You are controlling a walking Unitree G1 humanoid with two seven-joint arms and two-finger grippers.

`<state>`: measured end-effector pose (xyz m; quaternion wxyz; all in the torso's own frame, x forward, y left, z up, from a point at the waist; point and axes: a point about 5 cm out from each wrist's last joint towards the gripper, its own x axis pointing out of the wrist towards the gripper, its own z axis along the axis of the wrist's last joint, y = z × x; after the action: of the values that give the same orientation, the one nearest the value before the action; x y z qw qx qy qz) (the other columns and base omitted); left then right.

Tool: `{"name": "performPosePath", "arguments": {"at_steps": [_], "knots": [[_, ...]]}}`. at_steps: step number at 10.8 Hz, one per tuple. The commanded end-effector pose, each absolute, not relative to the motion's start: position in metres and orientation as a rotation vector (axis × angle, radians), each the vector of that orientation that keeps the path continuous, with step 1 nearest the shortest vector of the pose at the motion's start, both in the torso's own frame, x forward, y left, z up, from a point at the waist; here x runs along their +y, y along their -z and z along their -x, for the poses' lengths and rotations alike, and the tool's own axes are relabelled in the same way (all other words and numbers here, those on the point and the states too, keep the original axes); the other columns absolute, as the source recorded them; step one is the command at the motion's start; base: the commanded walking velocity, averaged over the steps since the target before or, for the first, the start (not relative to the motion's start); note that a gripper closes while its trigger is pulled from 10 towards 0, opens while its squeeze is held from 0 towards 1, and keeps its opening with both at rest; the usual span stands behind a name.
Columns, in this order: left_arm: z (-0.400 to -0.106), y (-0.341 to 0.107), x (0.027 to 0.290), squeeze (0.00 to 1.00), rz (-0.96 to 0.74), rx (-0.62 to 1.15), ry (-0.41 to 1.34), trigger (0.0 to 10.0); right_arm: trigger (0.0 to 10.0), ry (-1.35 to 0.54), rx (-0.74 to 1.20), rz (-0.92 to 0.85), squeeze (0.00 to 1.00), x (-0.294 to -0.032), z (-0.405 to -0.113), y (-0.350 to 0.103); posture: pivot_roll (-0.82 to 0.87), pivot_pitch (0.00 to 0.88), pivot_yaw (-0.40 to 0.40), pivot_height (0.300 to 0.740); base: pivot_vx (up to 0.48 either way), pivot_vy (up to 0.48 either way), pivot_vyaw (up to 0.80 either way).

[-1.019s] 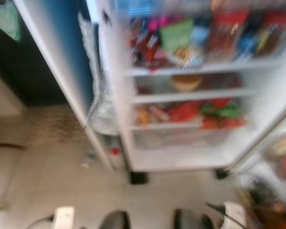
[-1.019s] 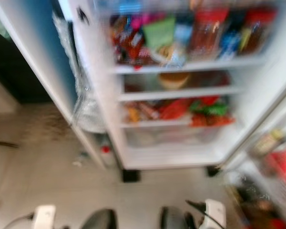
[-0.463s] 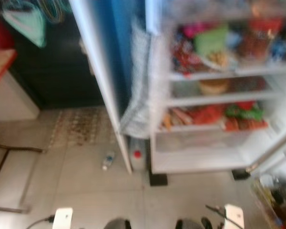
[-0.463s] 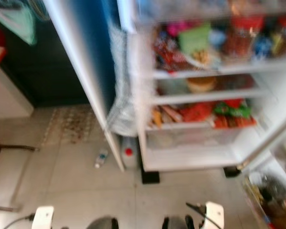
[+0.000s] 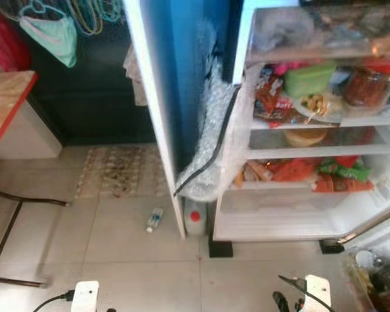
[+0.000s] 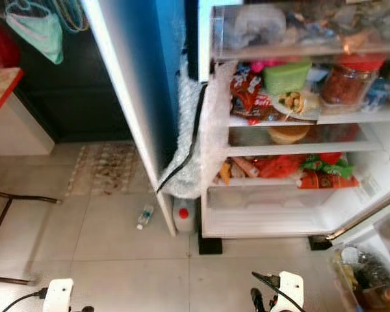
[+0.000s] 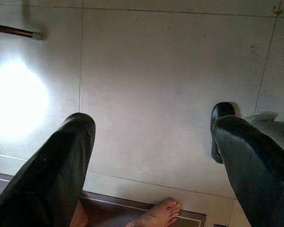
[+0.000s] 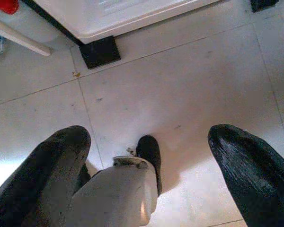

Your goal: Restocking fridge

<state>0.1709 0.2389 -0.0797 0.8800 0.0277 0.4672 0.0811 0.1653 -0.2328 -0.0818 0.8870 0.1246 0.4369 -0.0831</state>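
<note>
Down by the tiled floor (image 7: 170, 85), your left hand (image 7: 154, 156) hangs idle with its two black fingers (image 7: 61, 161) spread wide apart and nothing between them; a person's bare foot (image 7: 156, 215) shows just beyond it on a dark mat. Your right hand (image 8: 151, 170) hangs the same way, fingers (image 8: 246, 165) apart and empty, over the tiles near the robot's own black foot (image 8: 149, 153). Ahead of you stands the open fridge (image 5: 312, 221), its shelves crowded: a green tub (image 5: 310, 78) and a red-lidded jar (image 5: 370, 81) on the upper shelf, a round container (image 5: 304, 136) on the one below, and red and green packets (image 5: 325, 172) lower still, above a clear drawer (image 5: 279, 198). Bubble wrap (image 5: 211, 149) with a black cable (image 5: 211, 153) hangs down the fridge's left side. At its foot you see a white jug with a red cap (image 5: 195, 220), and near it a small bottle (image 5: 155, 220) lying on the floor. To your far left stands a red-edged tabletop (image 5: 6, 97). The fridge door (image 5: 377, 221) swings out on your right.
</note>
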Motion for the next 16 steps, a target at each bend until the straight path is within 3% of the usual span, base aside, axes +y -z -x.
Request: {"name": "performPosePath", "arguments": {"at_steps": [1,9,16], "knots": [[-0.16,0.0847,0.2394,0.0,-0.052,1.015,-0.17,10.0,10.0,0.192,0.928,-0.264,0.0,-0.2332,-0.1581,0.085,0.01,0.105,0.056,0.74,0.0,0.42,0.0],[-0.1608,0.0845,0.2389,0.0,-0.06,1.018,-0.159,10.0,10.0,0.215,0.919,-0.273,0.0,-0.2335,-0.1582,0.085,0.0,0.087,0.062,0.74,0.0,0.45,0.0],[-0.1555,0.0873,0.2356,0.0,-0.102,1.034,-0.118,10.0,10.0,0.211,0.935,-0.268,0.0,-0.2319,-0.155,0.0868,-0.01,0.043,0.067,0.74,0.0,0.0,-0.66]]}}
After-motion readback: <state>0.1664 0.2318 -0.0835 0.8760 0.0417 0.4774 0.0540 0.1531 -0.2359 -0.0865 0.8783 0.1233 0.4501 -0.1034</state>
